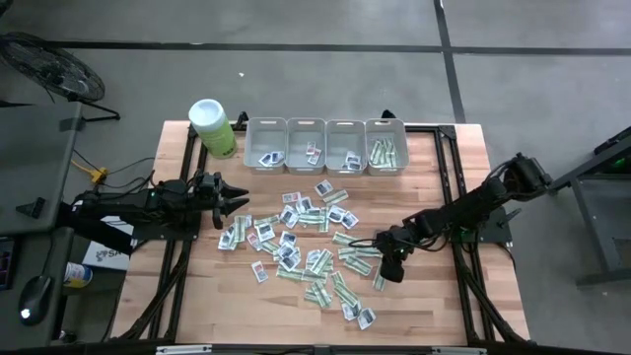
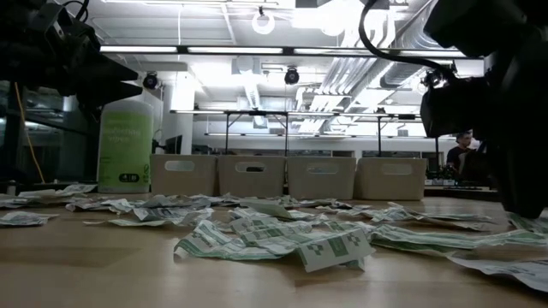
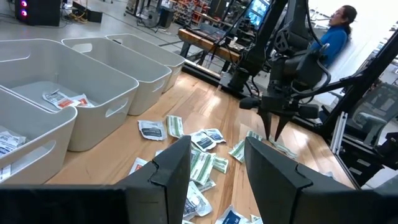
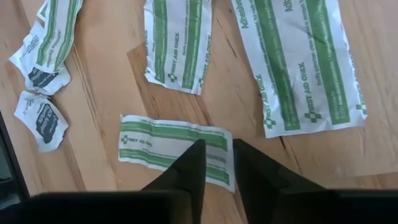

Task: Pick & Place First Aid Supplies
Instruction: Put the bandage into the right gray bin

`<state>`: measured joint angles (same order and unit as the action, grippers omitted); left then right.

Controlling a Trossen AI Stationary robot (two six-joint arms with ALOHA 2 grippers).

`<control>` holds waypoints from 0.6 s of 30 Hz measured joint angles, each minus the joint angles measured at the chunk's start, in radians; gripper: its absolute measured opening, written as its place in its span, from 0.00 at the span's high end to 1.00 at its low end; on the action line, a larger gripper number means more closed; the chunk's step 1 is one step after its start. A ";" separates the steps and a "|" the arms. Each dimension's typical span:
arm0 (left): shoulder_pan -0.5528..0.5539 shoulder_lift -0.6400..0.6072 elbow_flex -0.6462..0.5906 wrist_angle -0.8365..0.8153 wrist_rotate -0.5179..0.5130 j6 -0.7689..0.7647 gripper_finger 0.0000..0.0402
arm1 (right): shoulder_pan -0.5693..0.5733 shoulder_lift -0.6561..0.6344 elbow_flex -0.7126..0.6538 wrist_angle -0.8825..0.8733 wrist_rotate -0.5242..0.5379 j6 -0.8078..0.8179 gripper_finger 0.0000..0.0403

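Observation:
Several first aid supplies (image 1: 306, 237), small white packets and green-and-white strips, lie scattered flat over the middle of the wooden table. My right gripper (image 1: 386, 268) slants down at the heap's right side. In the right wrist view its fingers (image 4: 217, 152) stand a narrow gap apart over one end of a green-and-white strip (image 4: 168, 146) that lies flat on the wood. My left gripper (image 1: 242, 202) waits open and level at the heap's left side, with nothing between its fingers (image 3: 217, 155). My right gripper's fingertips (image 4: 198, 149) stand over the strip's end (image 4: 219, 144), coming from above and slanting down. The strip lies flat on the table. Whether the tips touch the paper, I cannot tell.
Four grey bins (image 1: 325, 130) stand in a row at the table's far edge, each with a few packets inside. A lime-green canister (image 1: 212, 126) with a white lid stands to their left. A person (image 3: 333, 31) sits beyond the table. Bare wood lies along the near edge.

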<state>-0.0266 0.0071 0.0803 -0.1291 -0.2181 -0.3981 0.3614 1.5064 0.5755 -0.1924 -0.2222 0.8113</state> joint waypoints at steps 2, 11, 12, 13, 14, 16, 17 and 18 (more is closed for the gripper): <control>0.000 0.000 0.000 0.000 0.000 0.000 0.63 | 0.000 0.000 0.000 -0.001 0.000 -0.004 0.86; 0.000 0.000 0.000 0.000 0.000 0.000 0.63 | 0.001 0.001 0.000 -0.001 -0.009 -0.006 0.99; 0.000 0.000 0.000 0.000 0.000 0.000 0.63 | 0.001 0.001 -0.001 0.001 -0.010 -0.004 0.99; 0.000 0.000 0.000 0.000 0.000 0.000 0.63 | 0.001 0.001 -0.001 0.003 -0.011 -0.004 0.99; 0.000 0.000 0.000 0.000 0.000 0.000 0.63 | 0.001 0.001 -0.001 0.005 -0.014 -0.001 1.00; 0.000 0.000 0.000 0.000 0.000 0.000 0.63 | 0.001 -0.001 -0.002 0.008 -0.023 0.017 1.00; 0.000 0.000 0.000 0.000 0.000 0.000 0.63 | 0.001 -0.004 -0.002 0.008 -0.027 0.026 1.00; 0.000 0.000 0.000 0.000 0.000 0.000 0.63 | 0.001 -0.008 -0.003 0.008 -0.038 0.032 1.00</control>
<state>-0.0265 0.0068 0.0801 -0.1291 -0.2180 -0.3983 0.3625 1.4981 0.5728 -0.1845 -0.2598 0.8429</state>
